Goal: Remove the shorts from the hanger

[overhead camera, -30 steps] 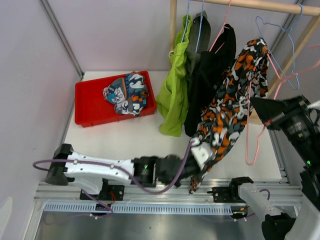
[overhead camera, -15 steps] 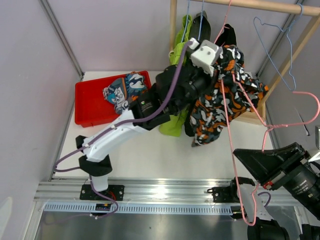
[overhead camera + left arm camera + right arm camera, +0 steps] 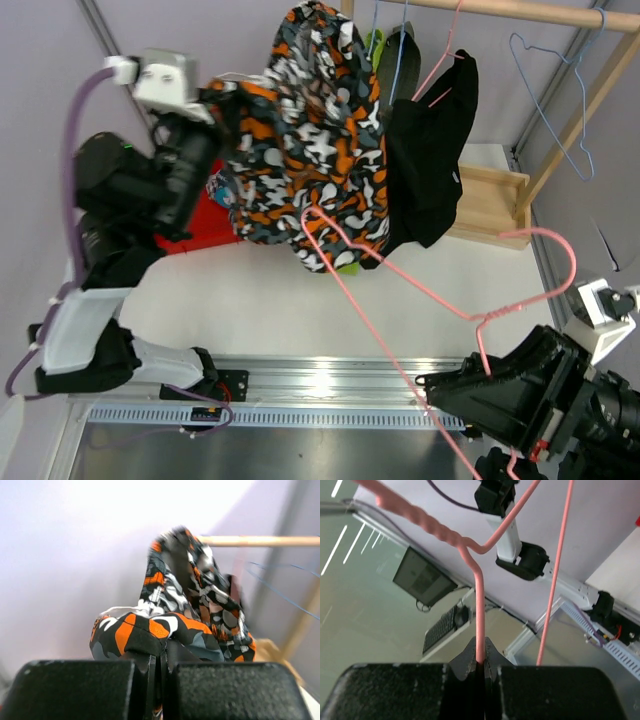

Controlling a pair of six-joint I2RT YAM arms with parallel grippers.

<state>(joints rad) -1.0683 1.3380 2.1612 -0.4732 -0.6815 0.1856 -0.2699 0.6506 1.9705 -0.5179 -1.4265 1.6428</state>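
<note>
Now patterned shorts [image 3: 310, 130] leftward, hanger [image 3: 479, 615] lower.

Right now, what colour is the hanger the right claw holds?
Pink hanger, clearest in right wrist view.

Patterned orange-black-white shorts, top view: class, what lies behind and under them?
Slivers of the red bin and the lime green shorts show past the patterned shorts. Most of the bin, its contents and the rest of the lime pair are covered.
</note>
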